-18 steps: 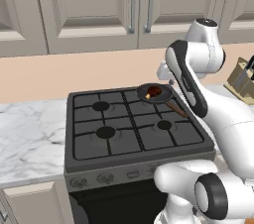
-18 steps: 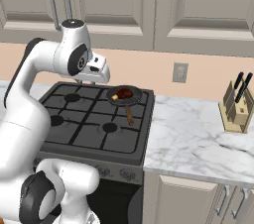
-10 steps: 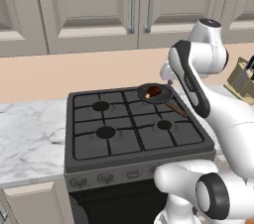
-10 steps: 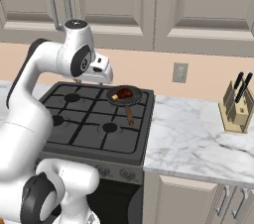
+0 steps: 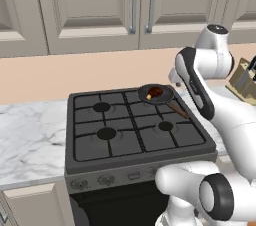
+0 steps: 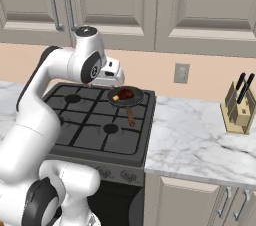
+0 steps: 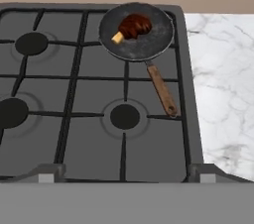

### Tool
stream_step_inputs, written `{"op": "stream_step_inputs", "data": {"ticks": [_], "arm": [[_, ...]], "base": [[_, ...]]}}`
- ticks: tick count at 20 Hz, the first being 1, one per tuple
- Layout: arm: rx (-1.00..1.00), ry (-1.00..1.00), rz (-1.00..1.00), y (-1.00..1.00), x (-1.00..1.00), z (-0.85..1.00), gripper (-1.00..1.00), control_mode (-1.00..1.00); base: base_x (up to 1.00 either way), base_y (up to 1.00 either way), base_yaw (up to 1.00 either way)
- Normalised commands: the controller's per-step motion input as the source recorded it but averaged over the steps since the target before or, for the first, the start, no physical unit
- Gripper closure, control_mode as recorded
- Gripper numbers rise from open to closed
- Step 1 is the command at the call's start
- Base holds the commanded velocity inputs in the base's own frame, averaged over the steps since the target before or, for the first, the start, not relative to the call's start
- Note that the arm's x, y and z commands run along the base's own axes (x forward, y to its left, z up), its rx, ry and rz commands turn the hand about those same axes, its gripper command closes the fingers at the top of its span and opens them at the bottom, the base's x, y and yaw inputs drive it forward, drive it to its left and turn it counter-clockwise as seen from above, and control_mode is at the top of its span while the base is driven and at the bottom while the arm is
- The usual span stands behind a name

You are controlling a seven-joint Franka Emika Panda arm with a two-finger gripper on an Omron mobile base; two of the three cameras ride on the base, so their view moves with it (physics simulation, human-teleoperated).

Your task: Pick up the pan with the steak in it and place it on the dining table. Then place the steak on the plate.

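Grey cabinets, black stove (image 5: 135,130) bearing pan (image 7: 136,32); marble counter (image 6: 200,135)

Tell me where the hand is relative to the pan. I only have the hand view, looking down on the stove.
Observer: In the right base view the hand hangs in the air over the back of the stove, higher than the pan and clear of it.
Operator: Anything on the counter past the pan's handle?
Observer: A wooden knife block stands on the marble counter near the wall, well away from the handle.
Operator: What is above the stove?
Observer: Closed wall cabinets with vertical bar handles.
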Motion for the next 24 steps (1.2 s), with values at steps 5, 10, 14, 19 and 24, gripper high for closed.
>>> {"op": "stream_step_inputs", "data": {"ticks": [5, 10, 14, 19, 24], "arm": [[-0.06, 0.0, 0.02, -0.29, 0.27, -0.26, -1.0, -1.0], [-0.06, 0.0, 0.04, -0.3, 0.31, -0.33, -1.0, -1.0], [-0.03, 0.0, 0.05, -0.29, 0.24, -0.29, -1.0, -1.0], [-0.02, 0.0, 0.06, -0.24, 0.25, -0.32, -1.0, -1.0], [-0.02, 0.0, 0.05, -0.14, 0.23, -0.35, -1.0, -1.0]], "base": [[0.0, 0.0, 0.0], [0.0, 0.0, 0.0], [0.0, 0.0, 0.0], [0.0, 0.0, 0.0], [0.0, 0.0, 0.0]]}}
